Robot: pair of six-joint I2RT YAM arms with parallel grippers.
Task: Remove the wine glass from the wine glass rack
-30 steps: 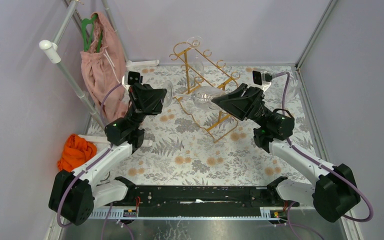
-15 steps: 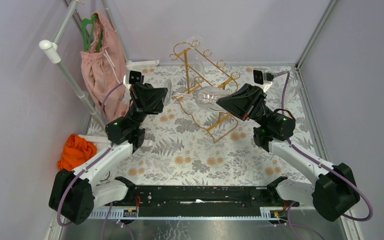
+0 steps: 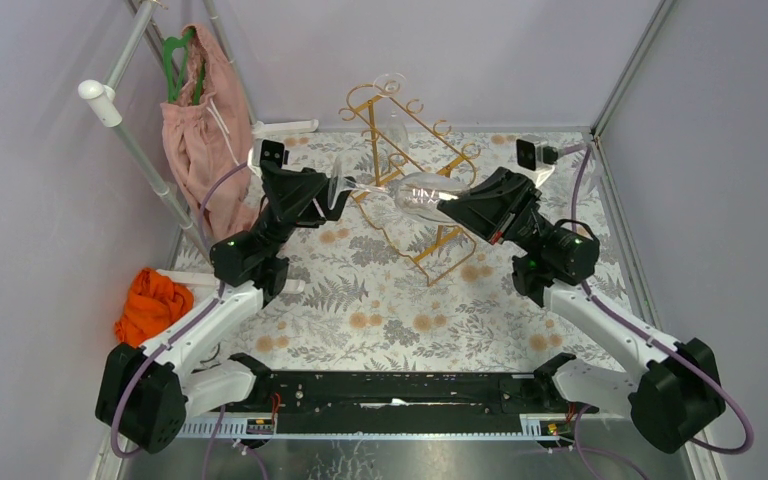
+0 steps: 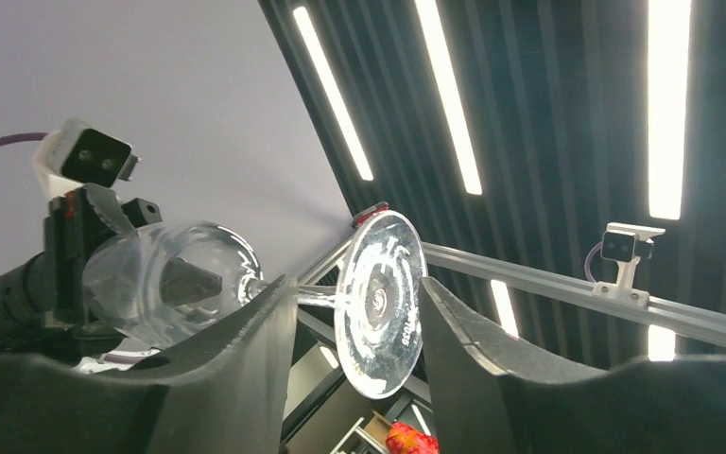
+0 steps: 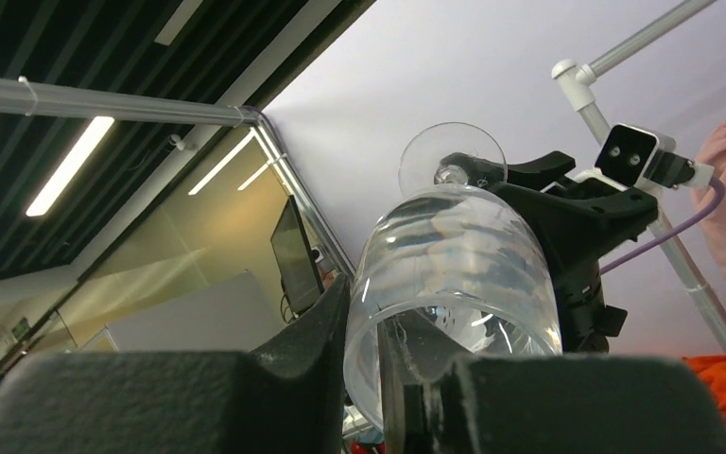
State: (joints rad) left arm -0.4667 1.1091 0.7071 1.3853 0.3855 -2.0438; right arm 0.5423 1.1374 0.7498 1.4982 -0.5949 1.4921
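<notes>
The clear wine glass (image 3: 418, 193) lies sideways in the air in front of the gold wire wine glass rack (image 3: 438, 145). My right gripper (image 3: 457, 205) is shut on the bowl's rim, one finger inside the bowl (image 5: 458, 251) and one outside. My left gripper (image 3: 337, 192) is open, and the round foot (image 4: 380, 301) stands between its fingers with a gap on each side. The stem runs past the left fingertip (image 4: 274, 295). In the right wrist view the foot (image 5: 451, 156) shows beyond the bowl, in front of the left gripper (image 5: 539, 189).
A second glass (image 3: 393, 115) hangs at the rack's far end. A pink cloth (image 3: 195, 130) drapes over a white pole stand at the back left. An orange cloth (image 3: 152, 302) lies at the left edge. The floral mat (image 3: 390, 300) covers the table between grey walls.
My left gripper has opened off the glass's stem end. My right gripper has closed onto the bowl's rim and now carries the glass, which has risen slightly.
</notes>
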